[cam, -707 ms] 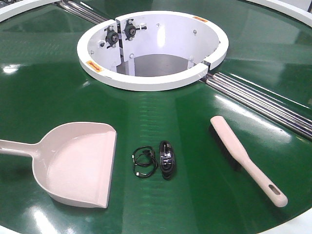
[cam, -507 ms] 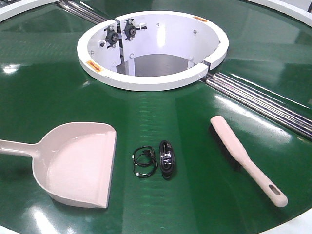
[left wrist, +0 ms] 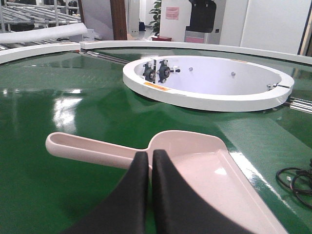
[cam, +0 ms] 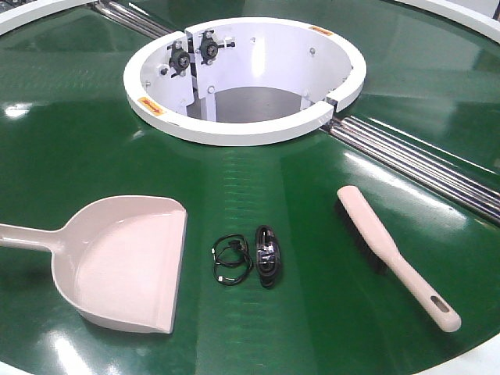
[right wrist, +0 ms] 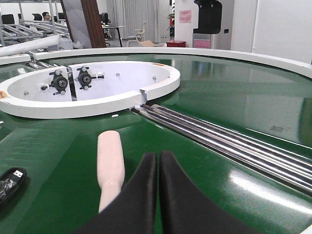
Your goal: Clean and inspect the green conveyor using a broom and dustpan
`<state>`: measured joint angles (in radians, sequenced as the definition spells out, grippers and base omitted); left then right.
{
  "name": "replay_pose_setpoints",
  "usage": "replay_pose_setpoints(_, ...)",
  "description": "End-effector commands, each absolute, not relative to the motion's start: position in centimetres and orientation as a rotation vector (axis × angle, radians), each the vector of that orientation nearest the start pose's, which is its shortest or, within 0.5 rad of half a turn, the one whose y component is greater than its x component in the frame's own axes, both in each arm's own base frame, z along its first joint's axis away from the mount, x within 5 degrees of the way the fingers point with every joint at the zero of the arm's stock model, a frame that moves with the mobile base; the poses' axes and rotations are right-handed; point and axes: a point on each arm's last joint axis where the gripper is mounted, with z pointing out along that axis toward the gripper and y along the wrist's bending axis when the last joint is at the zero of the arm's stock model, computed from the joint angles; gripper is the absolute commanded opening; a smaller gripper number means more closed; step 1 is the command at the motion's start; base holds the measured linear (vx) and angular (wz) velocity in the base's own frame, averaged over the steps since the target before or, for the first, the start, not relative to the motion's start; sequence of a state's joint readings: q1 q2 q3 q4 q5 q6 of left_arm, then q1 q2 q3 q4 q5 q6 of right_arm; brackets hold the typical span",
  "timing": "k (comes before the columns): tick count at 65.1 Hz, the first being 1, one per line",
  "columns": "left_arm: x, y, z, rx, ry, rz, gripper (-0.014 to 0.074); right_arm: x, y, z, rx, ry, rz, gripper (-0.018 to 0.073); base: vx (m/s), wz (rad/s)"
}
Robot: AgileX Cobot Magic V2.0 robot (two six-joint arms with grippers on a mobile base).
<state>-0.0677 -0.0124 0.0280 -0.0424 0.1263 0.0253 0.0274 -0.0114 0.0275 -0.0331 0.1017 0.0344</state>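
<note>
Green glossy belting of the green conveyor [cam: 78, 141] fills the front-facing view, and both tools lie flat on it, not gripped; judged from this, no sweeping has begun and the whole task is left to do. The dustpan [cam: 125, 262] lies at lower left, its handle running left out of frame and its wide lip facing right toward a small bundle of black cables [cam: 246, 258], the likely debris. The broom [cam: 375, 238] lies at lower right with its long axis diagonal: the bristled head points up-left toward the white inner rim [cam: 234, 134], the slotted handle end down-right. No gripper appears here. In the left wrist view, the left gripper [left wrist: 150, 158] has its black fingers pressed together with nothing between them, and it is held level above the table, short of the dustpan, not touching it. In the right wrist view, the right gripper [right wrist: 157, 158] is likewise closed and empty, held above the table, back from the broom, whose long axis runs away toward the rim
</note>
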Motion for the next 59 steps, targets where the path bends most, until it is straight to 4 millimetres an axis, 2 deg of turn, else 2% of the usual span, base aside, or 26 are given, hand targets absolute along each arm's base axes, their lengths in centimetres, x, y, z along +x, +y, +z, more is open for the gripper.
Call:
replay_pose_setpoints(1,5.6,-0.4,19.7,0.042,1.543,-0.073,-0.0006,5.6,0.1,20.2,-0.019,1.516,0.014,-0.0008,0.0,0.0)
replay_pose_setpoints(16,5.6,-0.4,19.9,0.041,1.523,-0.073,-0.0006,5.6,0.1,20.2,-0.019,1.516,0.014,-0.0008,0.0,0.0)
replay_pose_setpoints(24,5.5,-0.4,21.1,0.032,1.431,-0.077,-0.0006,5.6,0.1,20.2,-0.019,1.516,0.014,-0.0008,0.0,0.0)
replay_pose_setpoints(30,5.0,-0.3,23.2,0.027,1.375,-0.083,-0.0006,5.6,0.1,20.2,-0.019,1.516,0.014,-0.0008,0.0,0.0)
replay_pose_setpoints(40,4.5,-0.3,28.1,0.047,1.351,-0.064,-0.0006,5.6,0.1,20.2,-0.019,1.516,0.014,-0.0008,0.0,0.0)
replay_pose_setpoints(48,6.0,-0.5,30.6,0.059,1.47,-0.06,-0.0006,5.6,0.1,20.2,-0.019,1.516,0.014,-0.0008,0.0,0.0)
replay_pose_setpoints(59,9.8,-0.8,30.8,0.068,1.694,-0.061,-0.0006,5.6,0.1,20.2,-0.019,1.516,0.014,-0.0008,0.0,0.0)
